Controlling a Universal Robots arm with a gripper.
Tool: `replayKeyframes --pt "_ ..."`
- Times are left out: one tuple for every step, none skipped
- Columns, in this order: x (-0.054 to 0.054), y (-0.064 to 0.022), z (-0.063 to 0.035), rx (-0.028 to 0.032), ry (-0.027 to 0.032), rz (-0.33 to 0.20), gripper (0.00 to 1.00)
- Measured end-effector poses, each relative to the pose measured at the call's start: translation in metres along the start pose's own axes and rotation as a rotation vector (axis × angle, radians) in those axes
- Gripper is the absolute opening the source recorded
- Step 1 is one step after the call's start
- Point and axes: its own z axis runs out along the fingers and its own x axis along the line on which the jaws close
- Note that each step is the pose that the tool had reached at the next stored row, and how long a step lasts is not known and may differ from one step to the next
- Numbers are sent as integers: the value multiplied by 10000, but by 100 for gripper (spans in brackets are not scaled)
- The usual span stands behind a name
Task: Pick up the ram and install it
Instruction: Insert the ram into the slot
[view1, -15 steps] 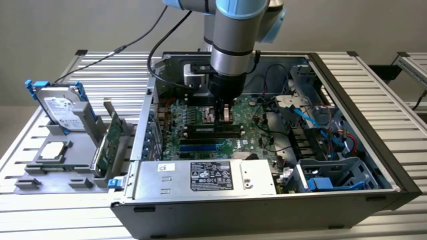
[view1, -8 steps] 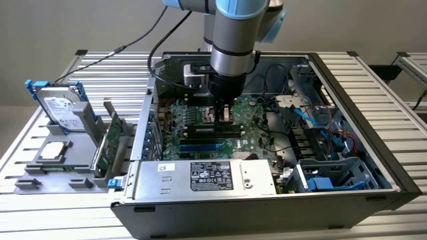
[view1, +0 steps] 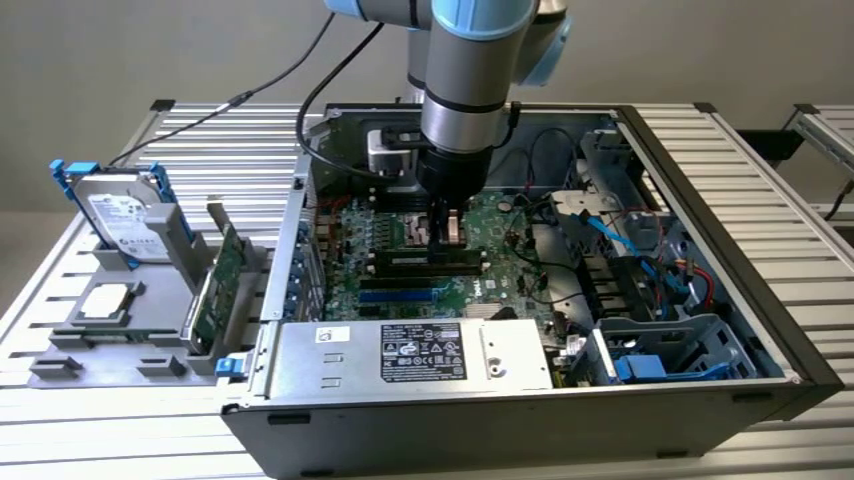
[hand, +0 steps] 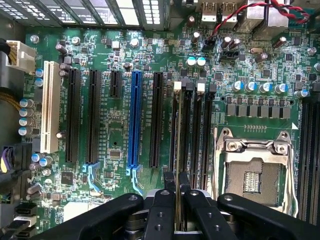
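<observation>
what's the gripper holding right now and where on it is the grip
The ram, pinched in the gripper by its two flat faces along its upper edge, standing edge-on over the black memory slots.

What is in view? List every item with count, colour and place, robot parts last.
computer case: one, black, open on the slatted table
motherboard: one, green, inside the case
memory slots: several, black, beside the CPU socket
power supply: one, silver, case's near edge
hard drive: one, silver with blue rails, exterior view's left
expansion card: one, green, upright beside the case
ram: one, seen edge-on, between the jaws
arm: one, grey and blue, jaws shut on the ram
</observation>
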Motion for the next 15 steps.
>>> replayKeyframes --pt "0 -1 0 -1 0 -2 14" --pt "0 -1 0 -2 -1 -1 14" --pt "0 -1 -1 -2 -1 -1 14" --pt "0 -1 -7 -3 -1 -1 14" --pt "0 0 -18 -3 -2 -2 14" --pt "1 0 -27 -3 -1 -2 14" --pt "1 0 -30 -3 -1 -2 14" --pt "1 0 -29 -2 -3 -2 14" --pt "2 0 -30 -3 -1 -3 14" --pt "3 0 -30 -3 -1 -5 14" --pt "6 1 -30 -4 0 -6 14" --pt "9 1 -30 -3 0 -6 14" --pt "14 0 -30 -3 0 -9 14" --pt "19 0 -29 -3 1 -10 14" --pt "23 -1 -28 -3 0 -12 14"
